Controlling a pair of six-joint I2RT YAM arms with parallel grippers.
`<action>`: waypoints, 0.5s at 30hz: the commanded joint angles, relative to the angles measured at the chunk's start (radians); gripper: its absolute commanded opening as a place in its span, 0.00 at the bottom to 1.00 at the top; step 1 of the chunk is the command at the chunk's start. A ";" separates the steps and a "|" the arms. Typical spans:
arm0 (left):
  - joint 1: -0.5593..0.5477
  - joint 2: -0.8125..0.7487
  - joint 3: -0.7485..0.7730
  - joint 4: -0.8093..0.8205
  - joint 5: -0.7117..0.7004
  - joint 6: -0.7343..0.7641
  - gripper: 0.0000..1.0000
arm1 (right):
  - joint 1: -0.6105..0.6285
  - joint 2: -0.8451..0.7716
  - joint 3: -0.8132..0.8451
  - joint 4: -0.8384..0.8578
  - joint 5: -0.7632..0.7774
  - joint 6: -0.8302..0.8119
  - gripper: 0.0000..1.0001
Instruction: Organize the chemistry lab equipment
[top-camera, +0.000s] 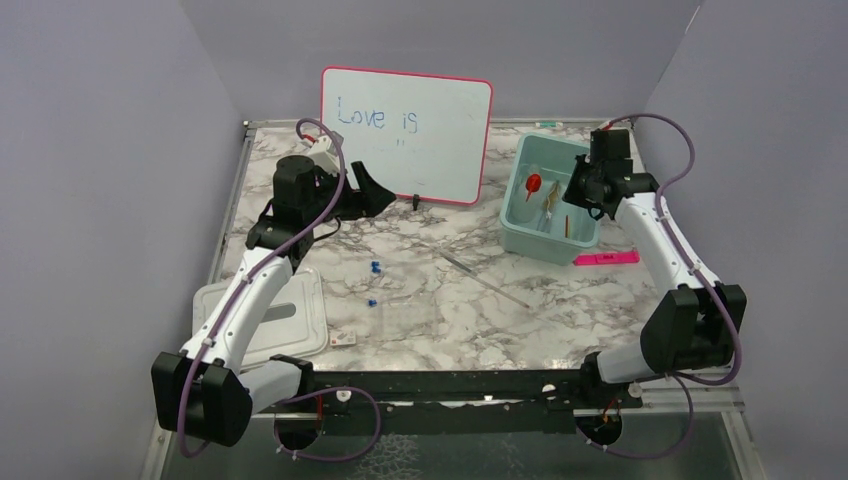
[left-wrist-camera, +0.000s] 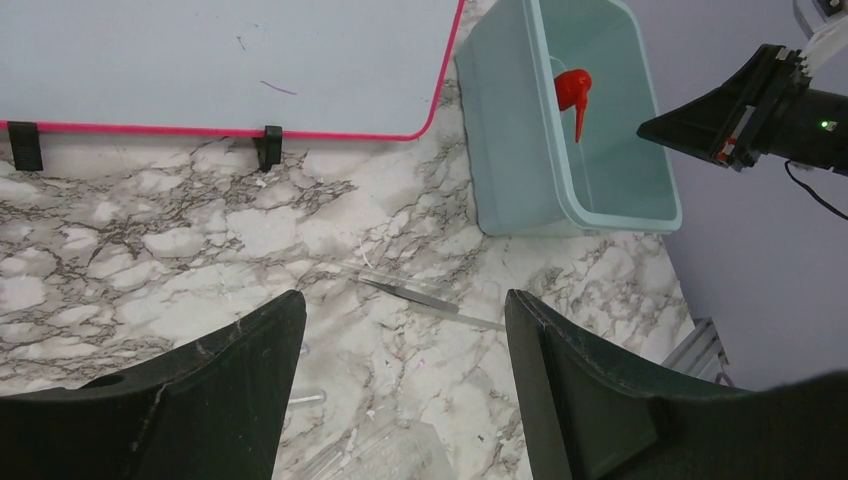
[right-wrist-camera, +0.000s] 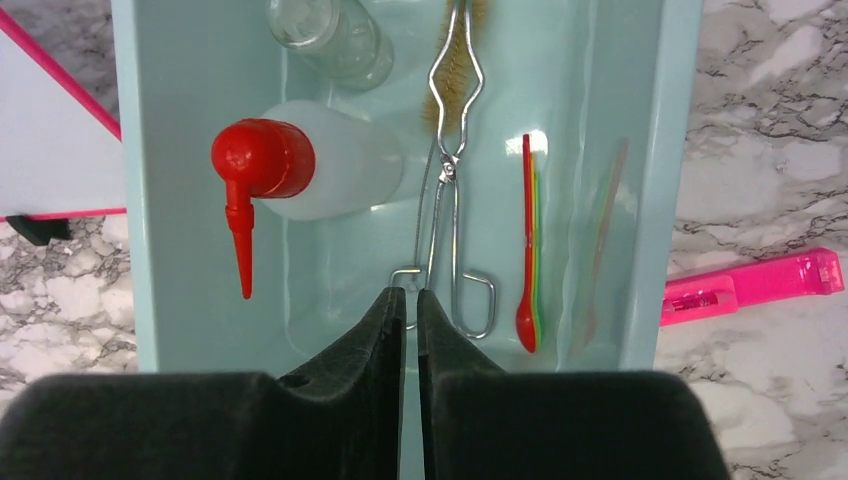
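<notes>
**Findings.** The left gripper (left-wrist-camera: 403, 306) is hanging spread wide and empty above the grey-veined marble table (top-camera: 560, 300). The slim grey metal tweezers (left-wrist-camera: 415, 295) are lying flat on the surface ahead, framed between its fingers. The right gripper (right-wrist-camera: 411, 295) is hovering pinched closed, gripping nothing, over the pale teal plastic bin (right-wrist-camera: 135, 200) at the table's far right.

Lying inside the bin are:
- the clear squeeze bottle with red nozzle (right-wrist-camera: 330, 175)
- the little glass beaker (right-wrist-camera: 335, 35)
- the metal tongs (right-wrist-camera: 445, 180)
- a red-handled spoon (right-wrist-camera: 528, 250)
- a brown-bristled brush (right-wrist-camera: 600, 230)

The blue-capped tubes (top-camera: 375, 268) and the clear plastic rack (top-camera: 410, 320) are lying near the table's centre, well apart from the bin.

**Assessment.** Collection is looking partly done, and the tweezers are looking like the item in hand.

**Recommendation.**
- The left wrist should be turning so the fingers close across the tweezers' narrow width, near mid-length.
- The tool is thin and lying flush, so the fingertips should be brushing the marble before closing. A high pinch risks sliding it away.
- The right arm should be clearing the bin before the delivery, since both grippers would otherwise be crowding it.
- The flat pink object (top-camera: 606, 258) beside the bin is not lab equipment and should be left where it is.
</notes>
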 joint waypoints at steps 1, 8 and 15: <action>-0.007 0.009 0.035 0.026 0.009 0.009 0.76 | 0.000 -0.012 0.022 0.011 -0.017 0.001 0.15; -0.007 0.027 0.028 0.018 -0.081 -0.034 0.76 | 0.022 -0.098 0.045 0.009 -0.157 -0.028 0.34; -0.007 0.065 0.009 -0.037 -0.232 -0.116 0.75 | 0.281 -0.150 0.050 0.012 -0.069 -0.070 0.44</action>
